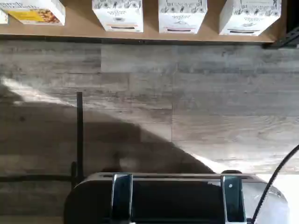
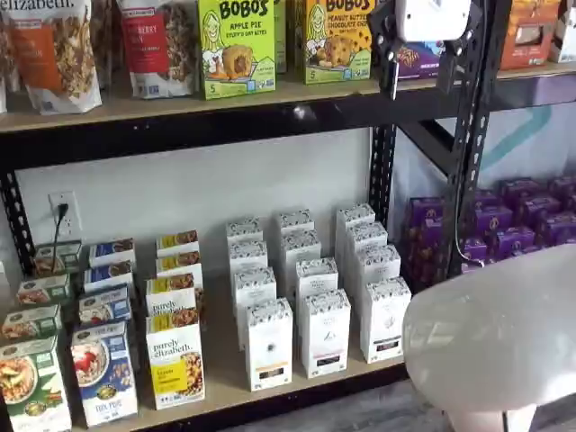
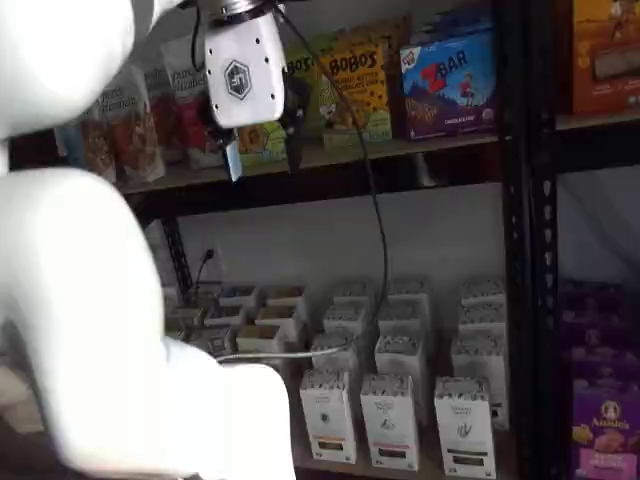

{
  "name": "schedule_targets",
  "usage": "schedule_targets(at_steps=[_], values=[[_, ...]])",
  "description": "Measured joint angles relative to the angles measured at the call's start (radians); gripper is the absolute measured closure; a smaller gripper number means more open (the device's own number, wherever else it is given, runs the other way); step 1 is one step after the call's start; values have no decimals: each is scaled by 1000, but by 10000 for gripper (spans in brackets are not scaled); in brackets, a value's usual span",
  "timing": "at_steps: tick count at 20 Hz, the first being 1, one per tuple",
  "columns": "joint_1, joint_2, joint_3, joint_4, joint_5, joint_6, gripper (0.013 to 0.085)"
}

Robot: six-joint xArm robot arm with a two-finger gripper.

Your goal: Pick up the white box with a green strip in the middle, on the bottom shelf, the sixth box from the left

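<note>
My gripper (image 2: 419,72) hangs at the top of the frame in front of the upper shelf (image 2: 180,103), well above the goods it is meant to reach. In both shelf views a clear gap shows between its two black fingers, and they hold nothing. That fits an arm that has not yet begun its descent, and spread fingers should be ready to go around a narrow carton.

At lower left, on the bottom shelf (image 2: 220,382), the cereal boxes (image 2: 103,373) and the yellow-and-white box (image 2: 175,360) stand in rows facing forward. To their right stand three columns of tall white cartons. At the front of the left-hand column is the carton with the brownish base label (image 2: 268,346), which is a look-alike and not my target.

The white box (image 2: 385,319) that I want stands upright at the front of the right-hand column, nearest the black upright (image 2: 382,171). Another white carton is just beside it on its left and more stand behind. Being at the shelf's open edge, it is probably easiest to take from the front. The wrist view also shows it (image 1: 250,16) at the shelf's edge.

At far right, purple boxes (image 2: 504,225) fill the next bay.
</note>
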Motion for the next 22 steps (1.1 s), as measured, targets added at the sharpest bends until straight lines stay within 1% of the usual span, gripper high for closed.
schedule_targets(at_steps=[3,6,8,12,16,18,22], values=[[9,-14,15,-16,-28,4,130],[18,-12,28,-21,-40,12,130],[36,-11,48,-39,-58,25,130],[26,-9,112,-46,-127,17,130],[29,-5,206,-71,-229,20,130],[22,7,258,-78,-289,17,130],[9,44,367,-93,-434,13,130]])
